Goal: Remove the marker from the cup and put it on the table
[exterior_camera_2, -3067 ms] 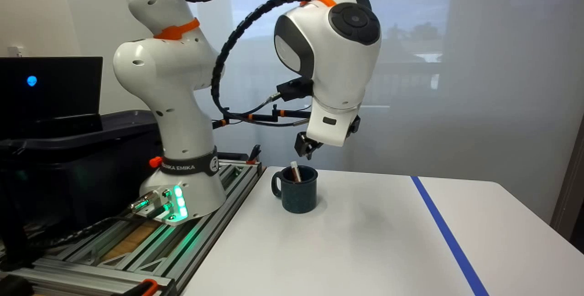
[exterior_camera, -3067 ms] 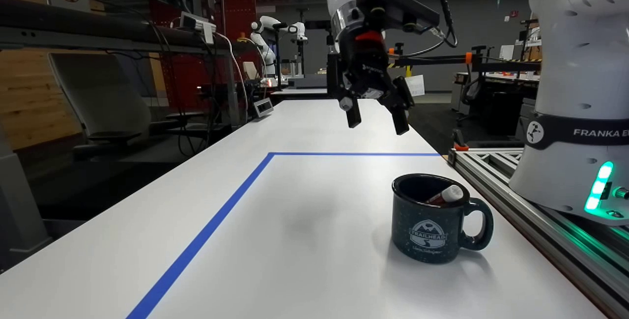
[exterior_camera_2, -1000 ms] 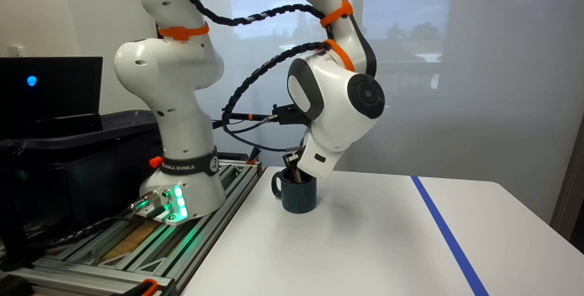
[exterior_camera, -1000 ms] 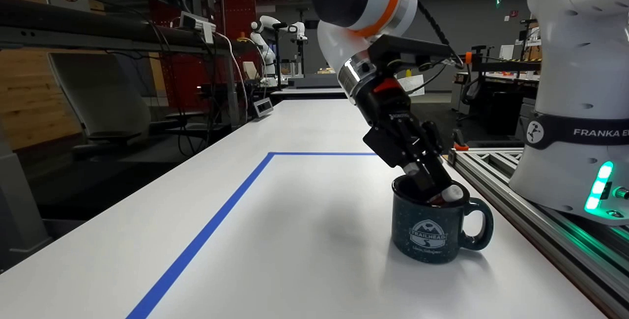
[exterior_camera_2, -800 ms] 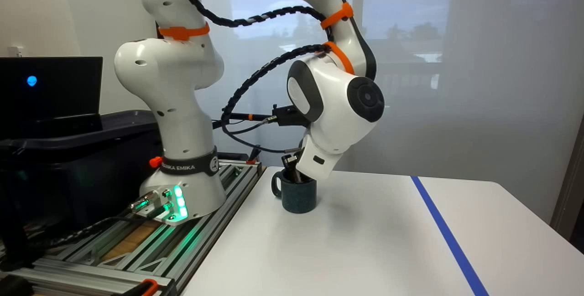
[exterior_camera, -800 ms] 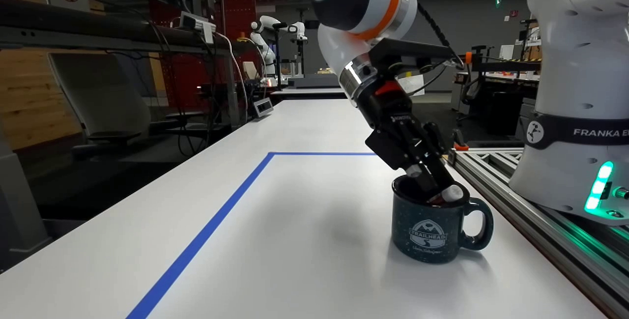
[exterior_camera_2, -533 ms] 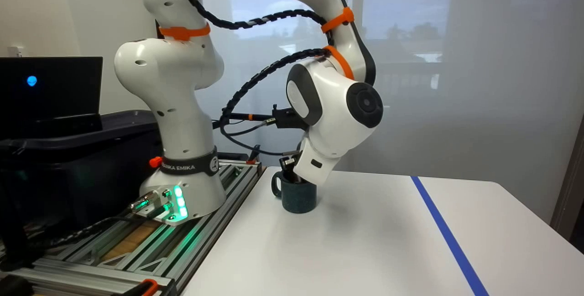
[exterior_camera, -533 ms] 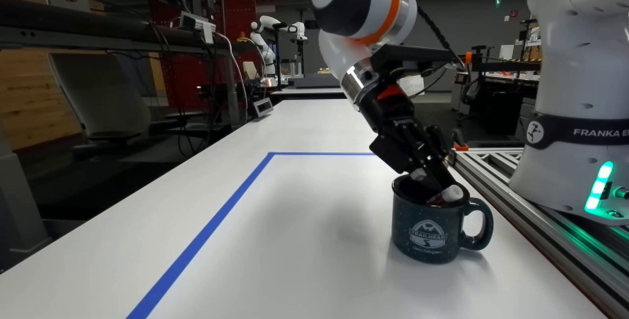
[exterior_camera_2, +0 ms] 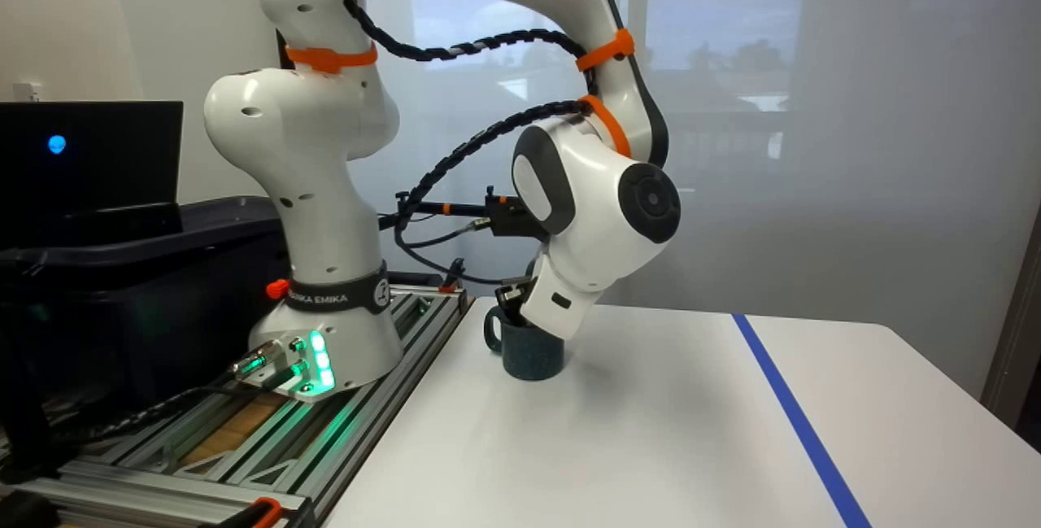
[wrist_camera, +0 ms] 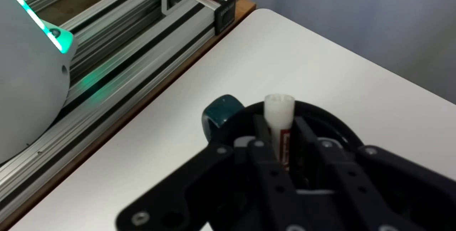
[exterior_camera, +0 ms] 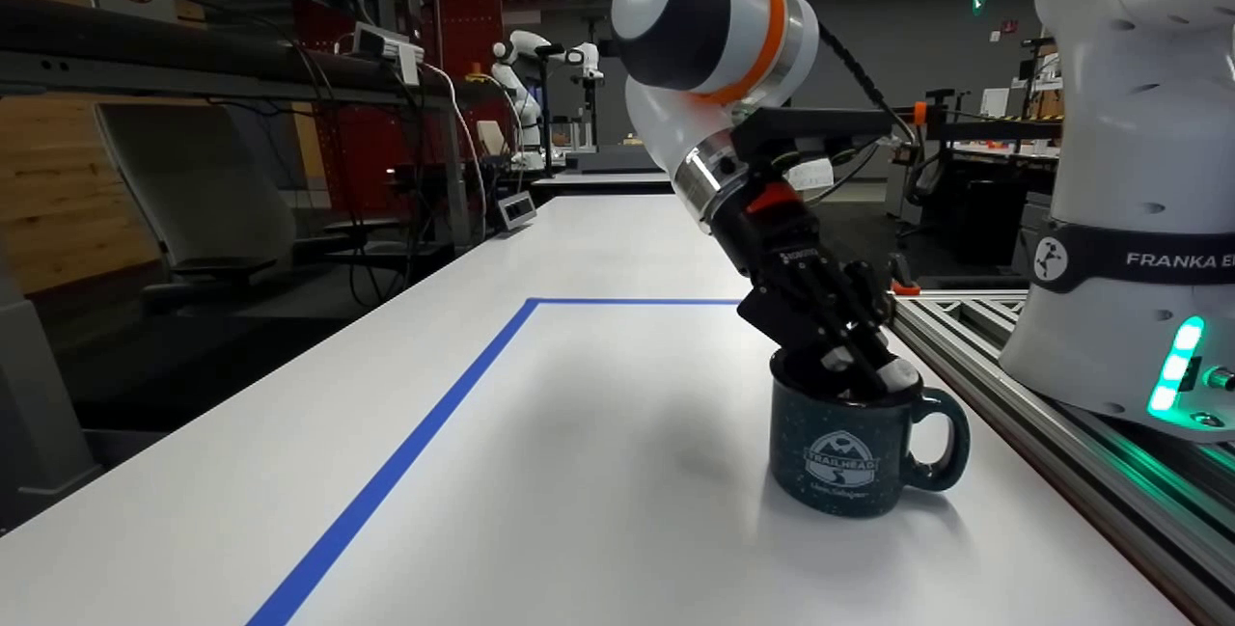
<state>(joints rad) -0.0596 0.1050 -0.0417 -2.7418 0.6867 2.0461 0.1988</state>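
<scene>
Evidently a flat white tabletop [exterior_camera: 579,472] is underlying the black pincer [wrist_camera: 281,123]. Under its narrow-set fingers [wrist_camera: 307,134] a speckled dark-teal handled mug [exterior_camera: 849,438] is standing; between them a slim white-and-red marker [wrist_camera: 279,117] is leaning, whether gripped I cannot tell. Lifting along its slant should be sparing the mug. Only the wrist view is clearly showing the marker's label [wrist_camera: 284,145].

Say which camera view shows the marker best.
Wrist view: the marker shows its white end and red label between the fingers of the gripper. In an exterior view, mainly that white end shows, by the rim of the cup; in an exterior view where the arm overlaps the cup, I see none.
</scene>
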